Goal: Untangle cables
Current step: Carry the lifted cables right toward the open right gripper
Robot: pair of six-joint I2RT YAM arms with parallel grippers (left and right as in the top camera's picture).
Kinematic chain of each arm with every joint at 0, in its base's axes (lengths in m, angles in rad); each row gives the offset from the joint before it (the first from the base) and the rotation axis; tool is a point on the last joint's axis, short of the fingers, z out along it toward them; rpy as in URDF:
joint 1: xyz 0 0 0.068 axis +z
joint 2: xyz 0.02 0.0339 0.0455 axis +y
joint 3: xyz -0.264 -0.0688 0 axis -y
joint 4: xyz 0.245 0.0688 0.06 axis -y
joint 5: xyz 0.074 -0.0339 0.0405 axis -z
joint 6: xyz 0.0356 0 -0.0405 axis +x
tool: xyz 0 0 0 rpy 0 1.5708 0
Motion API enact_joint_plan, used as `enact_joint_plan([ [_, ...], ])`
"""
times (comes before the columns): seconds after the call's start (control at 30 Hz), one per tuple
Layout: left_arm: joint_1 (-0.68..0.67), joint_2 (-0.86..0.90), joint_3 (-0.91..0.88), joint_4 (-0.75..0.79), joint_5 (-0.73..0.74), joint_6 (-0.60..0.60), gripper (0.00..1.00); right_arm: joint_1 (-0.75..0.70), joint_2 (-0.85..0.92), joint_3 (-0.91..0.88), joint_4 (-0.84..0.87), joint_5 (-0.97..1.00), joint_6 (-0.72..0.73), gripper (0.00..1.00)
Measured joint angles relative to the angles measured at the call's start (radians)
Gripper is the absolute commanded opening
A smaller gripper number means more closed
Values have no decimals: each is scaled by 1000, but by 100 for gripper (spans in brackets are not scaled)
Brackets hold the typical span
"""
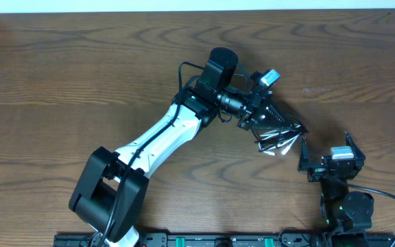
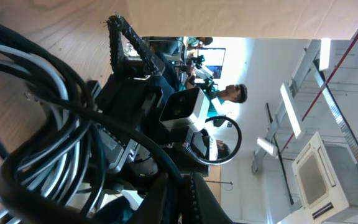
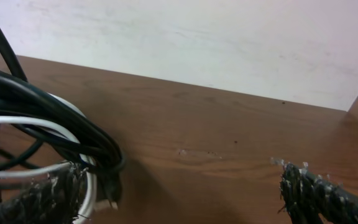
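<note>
The right tool (image 3: 179,186) stands wide open with nothing between its fingers, which point toward the far edge of the tabletop (image 1: 81,68). Its left finger (image 3: 42,196) touches, or all but touches, the outer loops of the cables (image 1: 280,140). The open gap holds only bare wood, so the bundle lies off to this tool's left, not ahead of it.

The black strands and the white strands sweep in from the left and curl down at that finger. The bundle's long axis runs roughly parallel to the near edge.

At the bundle's other end the left tool (image 1: 273,128) is closed, and it appears to be clamped on the cables. The bundle sits in the right half of the tabletop, nearer the near edge than the far one.

The right arm is the free one and the closer one. I judge that it needs a short sideways shift to its left so that a single strand falls between its fingers.
</note>
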Motion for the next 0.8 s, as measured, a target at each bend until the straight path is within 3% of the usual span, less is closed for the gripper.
enact_joint_plan([
  [0.8,0,0,0,0,0,50,8,0,0,0,0,0,0,99],
])
